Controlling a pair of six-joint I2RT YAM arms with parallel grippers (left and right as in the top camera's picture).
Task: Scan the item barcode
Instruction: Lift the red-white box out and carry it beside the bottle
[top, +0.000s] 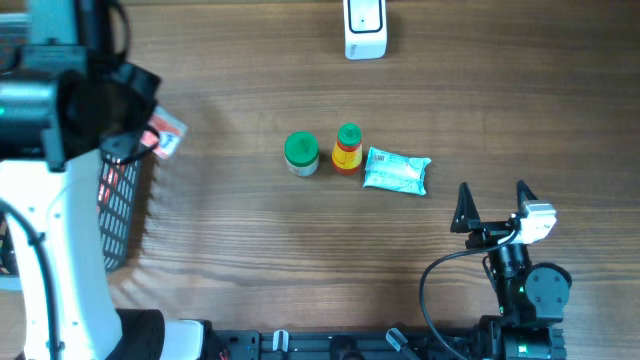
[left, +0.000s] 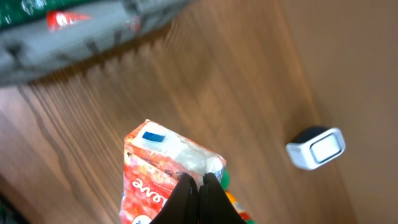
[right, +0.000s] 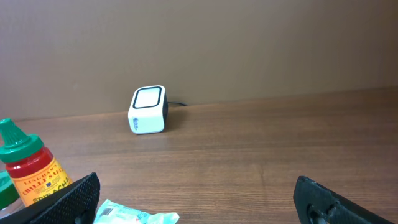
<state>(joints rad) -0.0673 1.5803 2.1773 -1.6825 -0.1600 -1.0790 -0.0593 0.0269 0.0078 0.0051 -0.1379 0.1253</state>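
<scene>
My left gripper (left: 199, 182) is shut on the edge of a red-orange packet (left: 155, 168), holding it in the air over the wood table; the packet has a small blue and white label (left: 152, 136). From overhead the packet (top: 165, 136) shows at the far left beside the left arm. The white barcode scanner (top: 365, 30) stands at the table's far edge, also in the left wrist view (left: 315, 148) and right wrist view (right: 148, 110). My right gripper (top: 493, 197) rests open near the front right, nothing between its fingers (right: 74, 196).
A mesh basket (top: 120, 205) with red and green packs stands at the left (left: 62, 43). In the middle are a green-lidded jar (top: 301, 153), a red sauce bottle (top: 347, 149) (right: 31, 169) and a teal packet (top: 397, 171) (right: 134, 216).
</scene>
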